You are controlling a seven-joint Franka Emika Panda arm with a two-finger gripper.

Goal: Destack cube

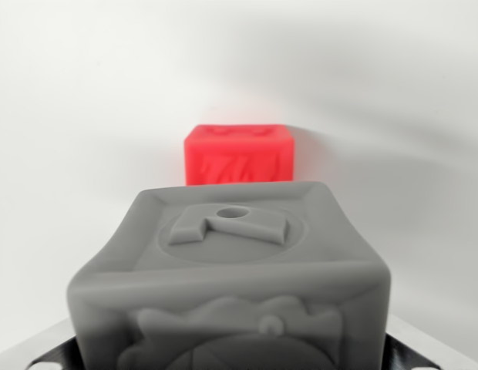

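Two cubes show: a grey cube (231,285) fills the foreground, seemingly clamped between the tool's jaws at the bottom corners, while a red cube (237,155) rests alone on the white desk (69,116). Destacking looks nearly done; placing remains.

Bright, even, diffuse light washes the white surface (85,116) with no glare, a soft shadow spreading right of the red cube (237,154), while the near grey cube (231,270) looks slightly blurred.
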